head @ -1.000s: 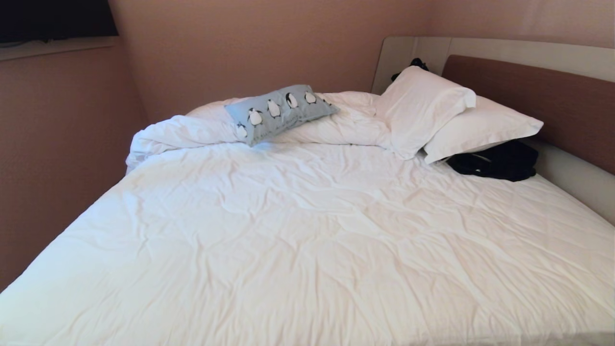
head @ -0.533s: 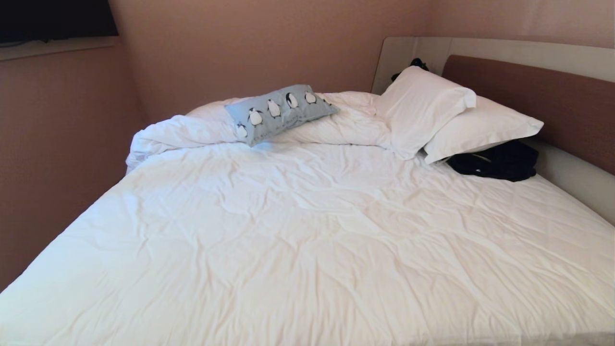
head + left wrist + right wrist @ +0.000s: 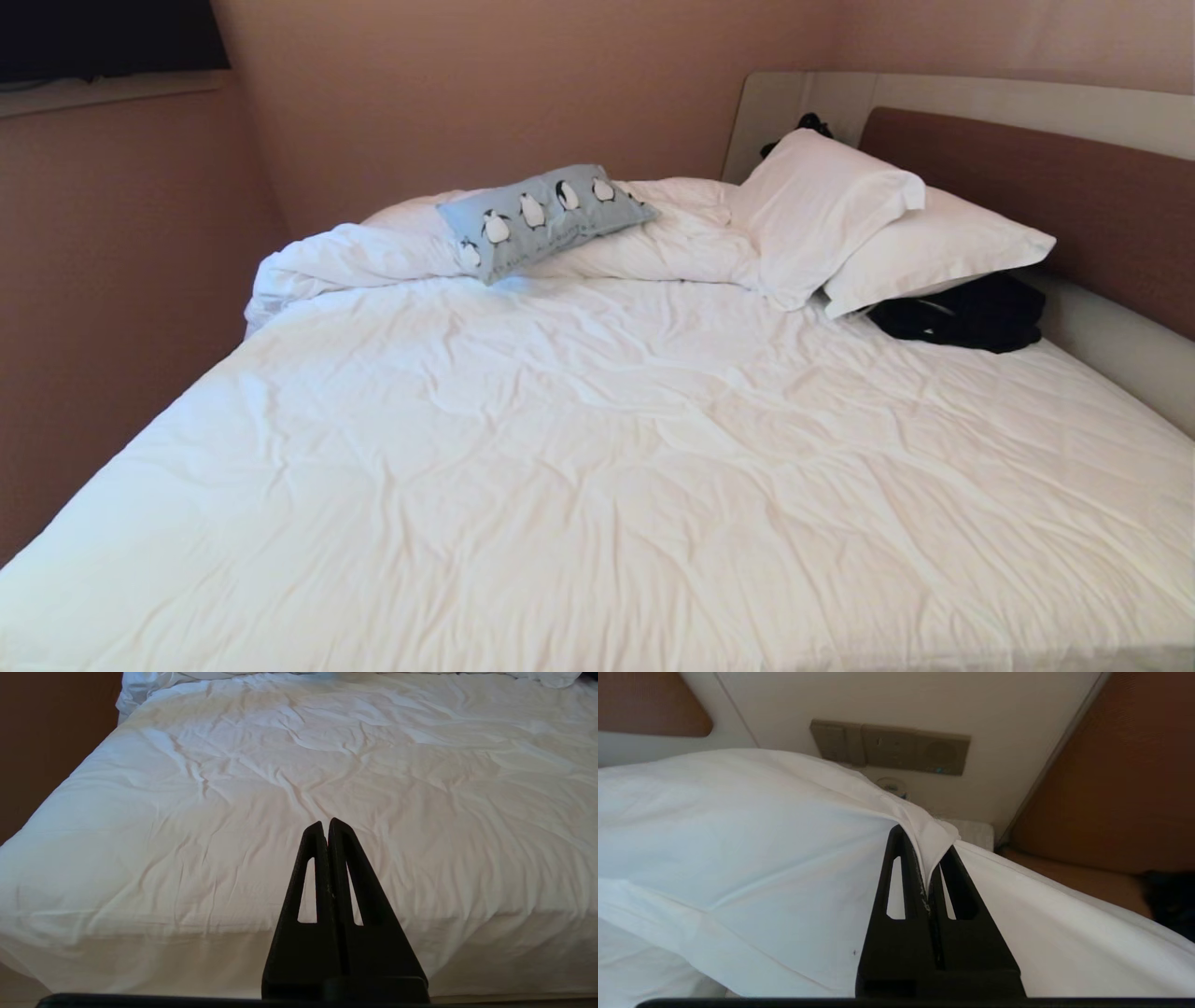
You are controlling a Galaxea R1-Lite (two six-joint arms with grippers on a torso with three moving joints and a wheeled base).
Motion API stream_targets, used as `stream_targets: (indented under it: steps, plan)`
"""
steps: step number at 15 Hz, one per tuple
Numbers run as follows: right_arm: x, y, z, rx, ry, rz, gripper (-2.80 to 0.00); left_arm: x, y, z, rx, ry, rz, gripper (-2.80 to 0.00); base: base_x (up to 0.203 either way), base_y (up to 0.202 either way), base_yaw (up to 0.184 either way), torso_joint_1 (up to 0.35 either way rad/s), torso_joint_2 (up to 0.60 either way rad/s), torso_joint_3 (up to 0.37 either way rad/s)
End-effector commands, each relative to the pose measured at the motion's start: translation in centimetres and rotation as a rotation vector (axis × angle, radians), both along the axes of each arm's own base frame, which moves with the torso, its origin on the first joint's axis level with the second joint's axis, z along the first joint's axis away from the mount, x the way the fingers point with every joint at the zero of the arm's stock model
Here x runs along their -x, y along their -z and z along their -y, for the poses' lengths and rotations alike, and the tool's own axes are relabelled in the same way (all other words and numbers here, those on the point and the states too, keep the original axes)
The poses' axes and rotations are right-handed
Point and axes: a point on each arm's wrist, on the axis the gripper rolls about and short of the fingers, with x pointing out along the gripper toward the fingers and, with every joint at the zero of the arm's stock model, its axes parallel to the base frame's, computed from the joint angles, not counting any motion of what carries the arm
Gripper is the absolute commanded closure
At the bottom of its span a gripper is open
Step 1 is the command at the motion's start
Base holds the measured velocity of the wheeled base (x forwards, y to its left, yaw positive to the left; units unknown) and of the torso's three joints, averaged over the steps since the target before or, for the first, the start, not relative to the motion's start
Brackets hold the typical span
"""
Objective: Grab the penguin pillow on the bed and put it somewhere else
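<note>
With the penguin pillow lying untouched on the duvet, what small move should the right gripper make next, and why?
Probably open and let go. The right gripper is shut on a fold of white bedding, not the penguin pillow, which lies on the bunched duvet at the far side of the bed. Neither arm shows in the head view. The left gripper is shut and empty at the bed's near edge.

left tool (image 3: 327, 823) fingers pressed together — right tool (image 3: 924, 851) pinched on white fabric (image 3: 931, 835)

Black slotted wedge-shaped claw (image 3: 328, 822) fingers
</note>
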Motion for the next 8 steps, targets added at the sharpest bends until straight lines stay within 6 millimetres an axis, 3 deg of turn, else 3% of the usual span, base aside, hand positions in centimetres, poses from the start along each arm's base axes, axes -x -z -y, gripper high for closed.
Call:
stream_targets:
  steps: [1, 8]
  plan:
    - [0.7, -0.5, 0.0, 0.053, 0.01, -0.013, 0.0, 0.0, 0.0, 0.0, 0.0, -0.001, 0.0, 0.0, 0.0, 0.0, 0.0, 0.0, 0.0, 0.0]
    - [2.2, 0.8, 0.9, 0.052, 0.036, -0.017, 0.0, 0.0, 0.0, 0.0, 0.0, -0.001, 0.0, 0.0, 0.0, 0.0, 0.0, 0.0, 0.0, 0.0]
